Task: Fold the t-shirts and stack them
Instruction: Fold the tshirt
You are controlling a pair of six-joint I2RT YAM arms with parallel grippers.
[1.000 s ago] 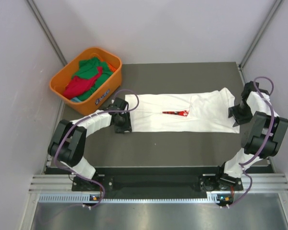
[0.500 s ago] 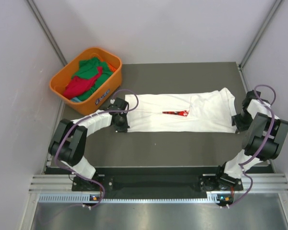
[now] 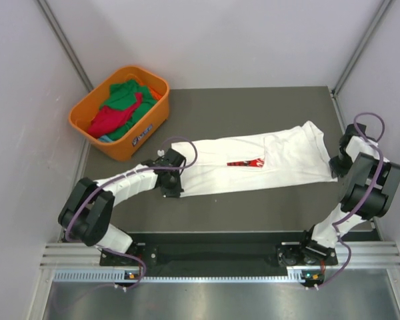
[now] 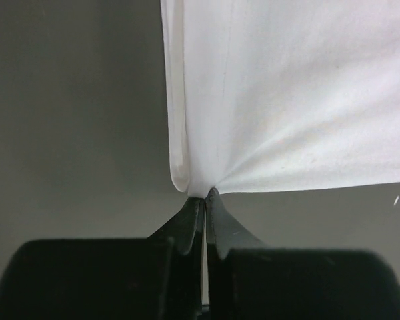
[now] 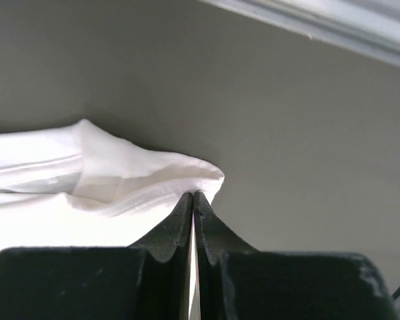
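Basket far-left, green and red t-shirts inside.

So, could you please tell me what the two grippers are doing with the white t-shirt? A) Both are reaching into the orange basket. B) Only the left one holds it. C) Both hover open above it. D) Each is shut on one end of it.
D: the left gripper pinches a corner of the white t-shirt, and the right gripper pinches the cloth at the opposite end, with the jaws closed in both wrist views.
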